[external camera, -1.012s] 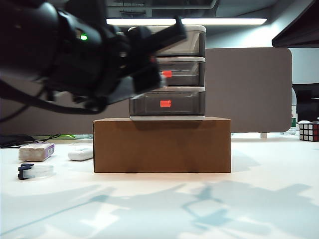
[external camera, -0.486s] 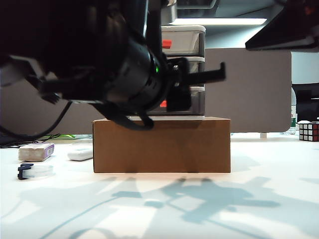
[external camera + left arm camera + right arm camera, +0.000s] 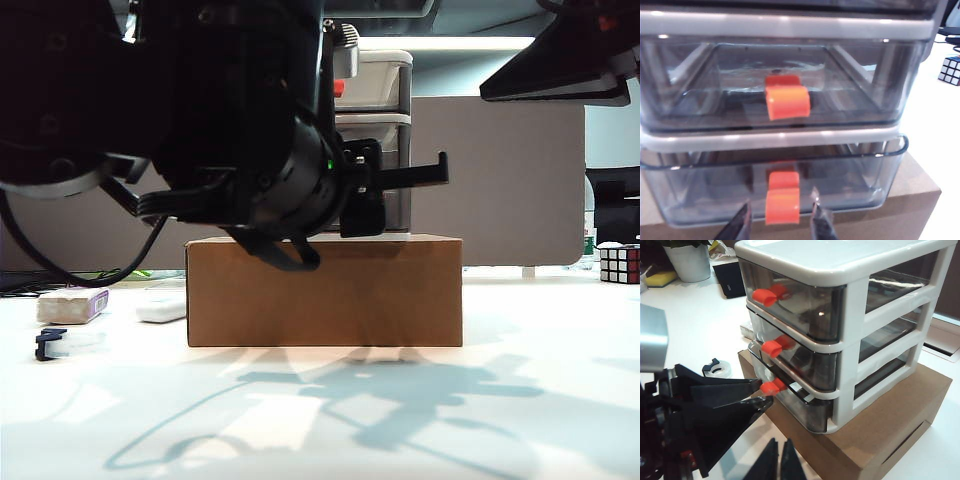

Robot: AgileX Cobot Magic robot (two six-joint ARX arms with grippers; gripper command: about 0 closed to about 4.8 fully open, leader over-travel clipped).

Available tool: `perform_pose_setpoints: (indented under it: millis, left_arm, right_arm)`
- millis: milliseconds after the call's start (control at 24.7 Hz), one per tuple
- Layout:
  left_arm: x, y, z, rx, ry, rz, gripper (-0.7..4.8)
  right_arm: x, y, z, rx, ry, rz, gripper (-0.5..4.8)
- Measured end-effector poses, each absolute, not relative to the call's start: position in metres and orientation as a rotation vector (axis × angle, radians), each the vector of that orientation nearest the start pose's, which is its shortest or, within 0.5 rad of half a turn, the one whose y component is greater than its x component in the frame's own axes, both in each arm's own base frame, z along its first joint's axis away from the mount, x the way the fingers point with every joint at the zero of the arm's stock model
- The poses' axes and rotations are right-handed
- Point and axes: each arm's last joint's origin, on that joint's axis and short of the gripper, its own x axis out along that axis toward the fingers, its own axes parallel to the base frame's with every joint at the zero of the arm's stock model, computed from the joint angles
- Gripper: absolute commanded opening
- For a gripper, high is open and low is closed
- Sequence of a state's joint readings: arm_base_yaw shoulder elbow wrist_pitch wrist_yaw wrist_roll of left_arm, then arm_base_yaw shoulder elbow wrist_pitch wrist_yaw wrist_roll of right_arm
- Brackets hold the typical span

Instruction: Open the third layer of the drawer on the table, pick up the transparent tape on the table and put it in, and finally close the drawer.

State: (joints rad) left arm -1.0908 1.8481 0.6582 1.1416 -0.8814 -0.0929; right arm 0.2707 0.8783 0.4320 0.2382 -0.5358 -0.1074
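**A:** Red-orange tab (image 3: 782,206) of the third layer (image 3: 775,187) sits between your left gripper (image 3: 781,226) fingers; the jaws stand spread either side of it, not visibly pinching. That tray already pokes slightly out of the drawer (image 3: 840,335).

**B:** And your right gripper (image 3: 778,461)?

**A:** Pressed together, empty, hovering near the brown cardboard box (image 3: 325,290) below the unit. In the exterior view the transparent tape (image 3: 62,342) lies on the table (image 3: 400,420) at about 8 o'clock from the box, well apart from it.

**B:** What might go wrong for you?

**A:** If you pull without closing firmly, the fingers may slip off the small tab. Pull hard and the light unit could slide forward on the box, since nothing braces it.

**B:** Any writing?

**A:** None I can read.
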Motion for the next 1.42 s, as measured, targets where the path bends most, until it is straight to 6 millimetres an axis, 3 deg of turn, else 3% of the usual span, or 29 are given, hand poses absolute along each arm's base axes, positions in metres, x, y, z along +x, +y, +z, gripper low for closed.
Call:
perform_pose_setpoints:
  millis: [405,607,688,729,972,1134,1417]
  left_arm:
    - [0.18,-0.276,0.149,-0.047,0.035,-0.231,1.42]
    - [0.182,-0.275,0.149,-0.047,0.035,-0.229,0.46]
    - [0.182,-0.275,0.149,-0.046,0.036,-0.239,0.38]
    - [0.183,-0.275,0.149,-0.047,0.037,-0.25,-0.05]
    - [0.183,-0.275,0.147,-0.046,0.041,-0.254,-0.06]
    - [0.183,-0.275,0.147,-0.046,0.041,-0.255,-0.06]
    - [0.183,-0.275,0.147,-0.046,0.041,-0.256,-0.06]
  right_arm:
    - [0.178,0.065,0.236,-0.073,0.165,0.814,0.31]
    - [0.178,0.065,0.236,-0.073,0.165,0.814,0.31]
    - [0.178,0.065,0.236,-0.073,0.164,0.814,0.31]
    - [0.178,0.065,0.236,-0.074,0.163,0.814,0.31]
    - [0.18,0.071,0.24,-0.08,0.111,0.838,-0.02]
    - [0.194,0.088,0.243,-0.076,0.068,0.882,-0.02]
    - [0.248,0.11,0.248,-0.065,0.131,0.887,-0.02]
